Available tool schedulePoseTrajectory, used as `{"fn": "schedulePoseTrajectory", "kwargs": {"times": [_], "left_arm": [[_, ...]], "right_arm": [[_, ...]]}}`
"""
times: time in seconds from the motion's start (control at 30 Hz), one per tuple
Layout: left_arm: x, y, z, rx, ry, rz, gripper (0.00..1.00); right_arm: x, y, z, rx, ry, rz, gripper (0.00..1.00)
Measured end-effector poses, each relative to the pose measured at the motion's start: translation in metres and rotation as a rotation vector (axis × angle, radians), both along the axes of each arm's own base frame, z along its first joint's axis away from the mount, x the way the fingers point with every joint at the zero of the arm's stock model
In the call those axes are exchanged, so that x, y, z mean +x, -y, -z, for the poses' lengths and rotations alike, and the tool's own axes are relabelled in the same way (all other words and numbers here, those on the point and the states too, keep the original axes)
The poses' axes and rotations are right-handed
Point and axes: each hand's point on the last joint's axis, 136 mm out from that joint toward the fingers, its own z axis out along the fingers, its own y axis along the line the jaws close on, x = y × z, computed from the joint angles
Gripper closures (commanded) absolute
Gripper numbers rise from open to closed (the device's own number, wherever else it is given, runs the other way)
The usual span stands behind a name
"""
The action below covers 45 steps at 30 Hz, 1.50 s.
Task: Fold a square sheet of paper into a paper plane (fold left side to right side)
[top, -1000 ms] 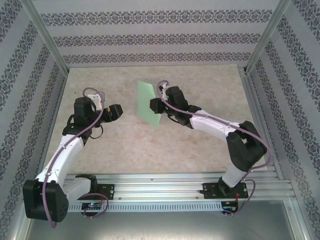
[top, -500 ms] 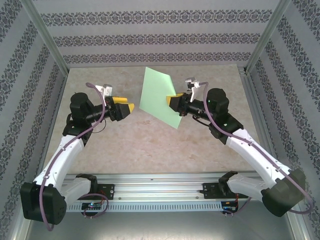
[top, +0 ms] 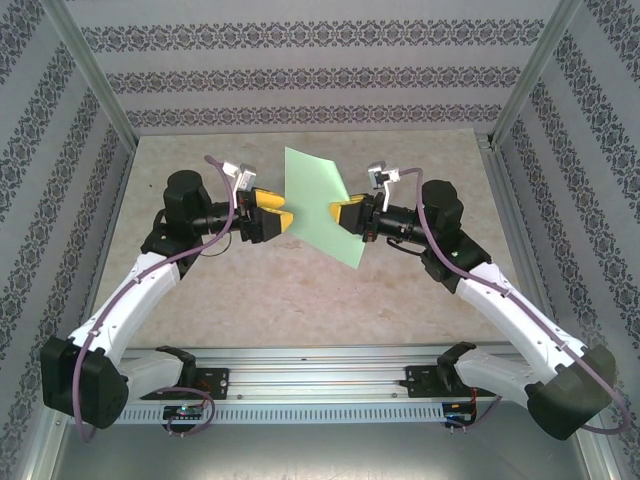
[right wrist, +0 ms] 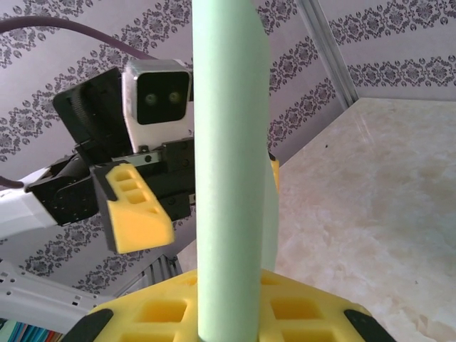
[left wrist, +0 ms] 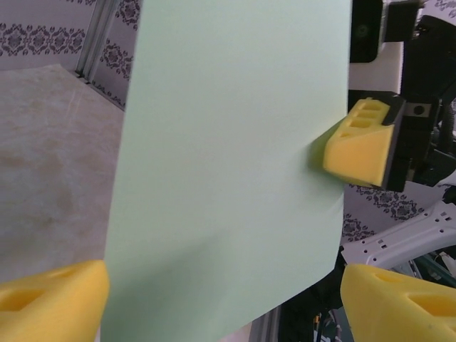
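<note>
Top external view: the square sheet of paper (top: 316,200) stands on edge in the air above the table (top: 300,295), unfolded, its plane running from the far side toward the near side between the two arms. The right gripper (top: 347,214) pinches the sheet's right edge about midway along, jaws pressed together on the paper. The left gripper (top: 277,220) faces the opposite edge from just beside it, jaws spread wide and holding nothing. In the left wrist view the sheet lies directly ahead, between the two pads (left wrist: 50,299). Contact cannot be confirmed. Judgement: the left arm is placed to take the free edge.
</note>
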Motion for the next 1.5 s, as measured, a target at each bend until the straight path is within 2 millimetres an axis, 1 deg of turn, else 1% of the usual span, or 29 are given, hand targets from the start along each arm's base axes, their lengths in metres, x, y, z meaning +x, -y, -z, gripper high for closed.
{"fn": "schedulePoseTrajectory", "kwargs": {"times": [0.23,0.3,0.4,0.5,0.53,0.57,0.67,0.73,0.83,0.93,1.0,1.03,1.13,1.2,1.3,1.37,1.43,1.5], "left_arm": [[0.002,-0.004,0.006,0.036,0.006,-0.042,0.14],[0.002,-0.004,0.005,0.035,0.01,-0.041,0.15],[0.001,-0.004,0.005,0.033,0.01,-0.036,0.23],[-0.002,-0.003,0.004,0.027,0.01,-0.018,0.35],[-0.003,-0.003,0.003,0.025,0.013,-0.012,0.42],[-0.004,-0.002,0.002,0.023,0.019,-0.006,0.51],[-0.008,0.001,0.0,0.016,0.024,0.015,0.84],[-0.009,0.002,0.0,0.015,0.026,0.02,1.0],[-0.007,0.003,0.002,0.023,0.023,0.012,1.0],[0.001,0.002,0.014,0.046,-0.012,-0.026,1.0],[0.009,0.001,0.03,0.072,-0.058,-0.057,1.0],[0.013,0.0,0.039,0.087,-0.083,-0.073,1.0],[0.023,-0.002,0.085,0.148,-0.199,-0.116,1.0],[0.028,-0.005,0.124,0.201,-0.297,-0.148,1.0],[0.027,-0.012,0.175,0.275,-0.43,-0.195,1.0],[0.025,-0.018,0.203,0.317,-0.502,-0.231,1.0],[0.024,-0.023,0.223,0.349,-0.557,-0.26,1.0],[0.024,-0.027,0.239,0.376,-0.6,-0.288,1.0]], "right_arm": [[-0.009,0.005,-0.005,0.001,0.015,-0.005,0.82],[-0.012,0.005,-0.004,0.003,0.014,-0.016,0.82],[-0.015,0.004,-0.003,0.004,0.008,-0.031,0.82],[-0.016,0.004,-0.001,0.003,0.004,-0.037,0.81],[-0.016,0.004,0.0,0.002,0.002,-0.037,0.81],[-0.015,0.004,0.001,0.002,0.001,-0.036,0.81],[-0.014,0.003,0.004,-0.001,-0.007,-0.032,0.77],[-0.012,0.004,0.007,-0.006,-0.012,-0.022,0.72],[-0.004,0.007,0.014,-0.03,-0.023,0.023,0.55],[0.013,0.02,0.031,-0.084,-0.056,0.127,0.4],[0.029,0.035,0.048,-0.137,-0.095,0.227,0.34],[0.036,0.042,0.056,-0.162,-0.114,0.27,0.33],[0.055,0.062,0.092,-0.252,-0.194,0.391,0.32],[0.059,0.07,0.122,-0.313,-0.258,0.435,0.31],[0.059,0.075,0.163,-0.386,-0.347,0.457,0.32],[0.058,0.076,0.187,-0.427,-0.406,0.466,0.34],[0.056,0.073,0.206,-0.457,-0.453,0.463,0.38],[0.054,0.063,0.223,-0.48,-0.495,0.447,0.42]]}}
